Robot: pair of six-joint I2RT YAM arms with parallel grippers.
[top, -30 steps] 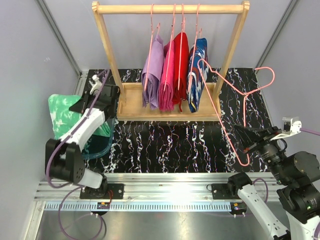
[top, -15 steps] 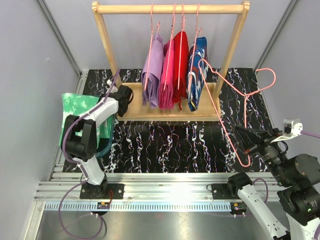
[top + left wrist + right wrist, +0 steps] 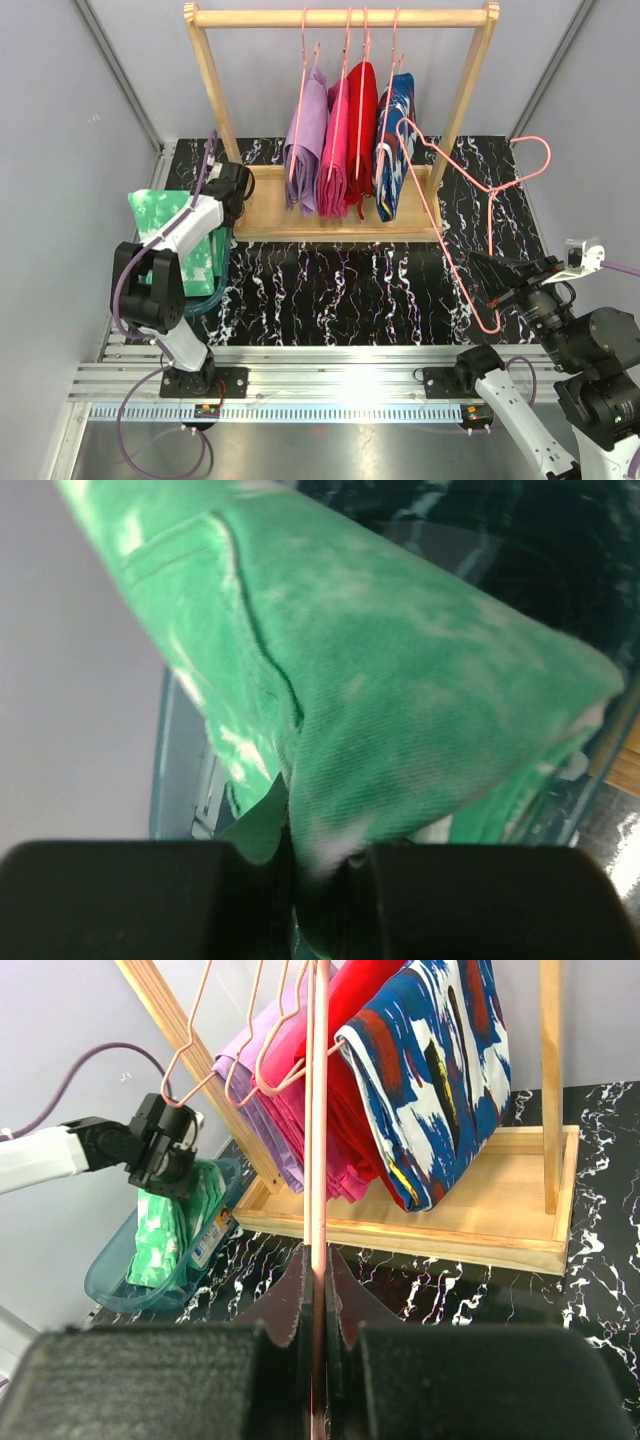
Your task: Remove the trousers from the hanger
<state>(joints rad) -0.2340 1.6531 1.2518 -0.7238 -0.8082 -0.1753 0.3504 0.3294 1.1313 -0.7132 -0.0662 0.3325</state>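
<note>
While my left gripper [image 3: 325, 855] clamps fold of mint green trousers [image 3: 400, 680] over teal bin [image 3: 205, 297], right gripper [image 3: 318, 1300] pinches bare pink hanger [image 3: 318, 1140]. Navy trousers [image 3: 392, 150] hang on rack [image 3: 215, 90]: soft, limp, probably light; I'd grab lower fold.

White-mottled mint-green trousers [image 3: 150, 212]; navy trousers [image 3: 392, 160] with white, red, yellow patches
</note>
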